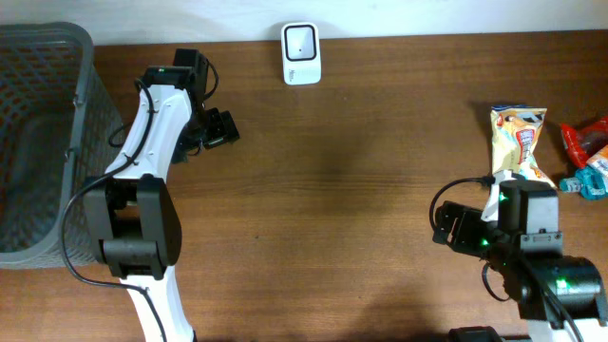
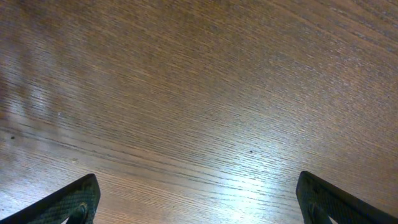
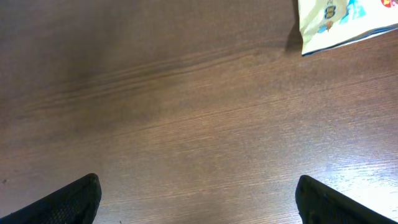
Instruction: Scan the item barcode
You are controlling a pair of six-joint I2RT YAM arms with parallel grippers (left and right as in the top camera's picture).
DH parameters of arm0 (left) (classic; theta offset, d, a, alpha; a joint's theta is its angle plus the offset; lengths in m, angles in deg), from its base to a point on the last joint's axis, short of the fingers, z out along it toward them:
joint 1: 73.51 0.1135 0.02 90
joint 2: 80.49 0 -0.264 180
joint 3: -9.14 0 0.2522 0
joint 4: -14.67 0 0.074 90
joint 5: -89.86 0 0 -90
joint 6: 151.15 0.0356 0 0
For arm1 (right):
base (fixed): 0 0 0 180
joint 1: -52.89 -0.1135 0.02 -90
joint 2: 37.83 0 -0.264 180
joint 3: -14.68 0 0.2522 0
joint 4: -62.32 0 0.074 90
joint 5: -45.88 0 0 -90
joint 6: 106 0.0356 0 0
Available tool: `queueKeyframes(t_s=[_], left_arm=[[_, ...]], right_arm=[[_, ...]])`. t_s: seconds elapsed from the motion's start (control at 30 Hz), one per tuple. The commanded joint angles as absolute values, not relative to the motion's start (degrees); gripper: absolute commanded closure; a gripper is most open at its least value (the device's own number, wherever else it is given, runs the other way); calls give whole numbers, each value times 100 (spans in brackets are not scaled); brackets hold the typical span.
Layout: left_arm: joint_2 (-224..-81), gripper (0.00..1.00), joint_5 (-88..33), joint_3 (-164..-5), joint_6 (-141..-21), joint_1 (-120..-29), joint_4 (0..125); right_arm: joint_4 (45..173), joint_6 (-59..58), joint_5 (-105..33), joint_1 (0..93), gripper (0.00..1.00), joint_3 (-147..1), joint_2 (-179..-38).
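Yellow-and-white snack bag (image 1: 518, 142) lying flat near the right edge of the worktop (image 1: 361, 190), beside red and blue packets (image 1: 589, 157), white scanner (image 1: 301, 53) at the far edge, well apart, left fingers (image 2: 74, 202) spread wide over bare wood, right fingers (image 3: 74, 199) spread wide, holding nothing, grey basket (image 1: 38, 142) at left

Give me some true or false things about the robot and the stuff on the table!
1. The basket stands on the robot's left side. True.
2. The left pincer holds the scanner. False: it is open and empty, and the scanner lies apart on the table.
3. The bag is in the basket. False: it lies on the table, on the right side.
4. The right pincer is open. True.
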State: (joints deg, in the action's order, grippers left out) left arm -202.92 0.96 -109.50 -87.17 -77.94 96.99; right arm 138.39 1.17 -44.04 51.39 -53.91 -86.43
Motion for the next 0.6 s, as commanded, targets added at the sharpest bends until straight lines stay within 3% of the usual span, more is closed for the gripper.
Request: queueKeyframes(t_s=[0.0, 0.13, 0.33, 0.43, 0.57], left_arm=[[-20331, 1, 116, -10965, -8767, -7794, 9706], [-20331, 1, 116, -10965, -8767, -7794, 9708], [-20331, 1, 116, -10965, -8767, -7794, 9706], [-20333, 1, 116, -10965, -8767, -7794, 9708], [-20331, 1, 116, -10965, -8767, -7794, 9706]], right_arm=[[13821, 141, -4496, 5102, 1, -5371, -9028], [13799, -73, -4435, 5102, 1, -5371, -9749], [13526, -75, -4151, 5102, 1, -5271, -9410], [12208, -77, -3775, 5102, 1, -3933, -8403], [9345, -75, -2645, 5102, 1, -1431, -6877]])
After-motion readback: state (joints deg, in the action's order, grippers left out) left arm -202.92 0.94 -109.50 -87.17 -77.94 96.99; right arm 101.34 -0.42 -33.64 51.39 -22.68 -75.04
